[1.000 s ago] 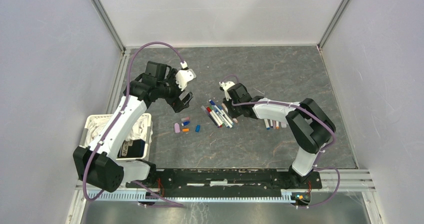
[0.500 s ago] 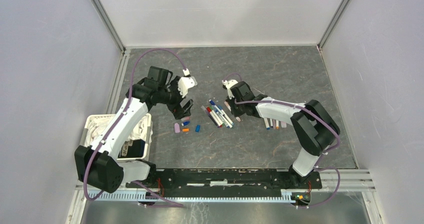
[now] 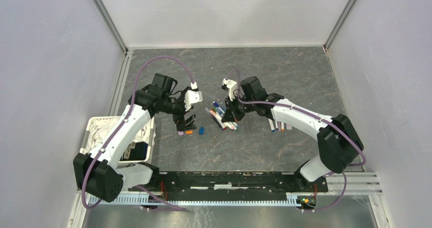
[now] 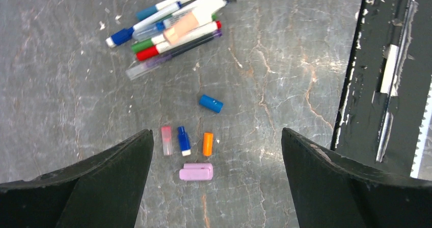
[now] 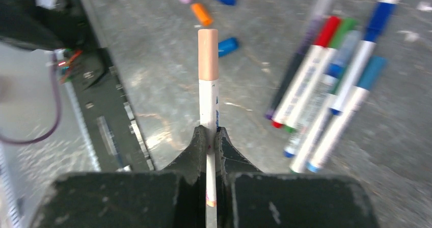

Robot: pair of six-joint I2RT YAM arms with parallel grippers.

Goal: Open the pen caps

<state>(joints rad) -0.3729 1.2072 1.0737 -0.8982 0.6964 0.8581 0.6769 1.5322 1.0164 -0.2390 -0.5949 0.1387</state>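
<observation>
This is a robotics lab test cell, not a lived-in room. Plain pale walls (image 3: 224, 11) box in a grey marbled counter (image 3: 285, 70) on three sides, with bare aluminium posts (image 3: 106, 17) at its far corners. Two white-and-black arms, left (image 3: 122, 131) and right (image 3: 300, 116), are bolted to a black rail (image 3: 229, 179) along the counter's near edge, and lilac cables (image 3: 163, 60) loop over them. A white basket (image 3: 94, 123) sits at the left edge. Pens (image 4: 178, 34) and loose pen caps (image 4: 207, 144) lie mid-counter.
</observation>
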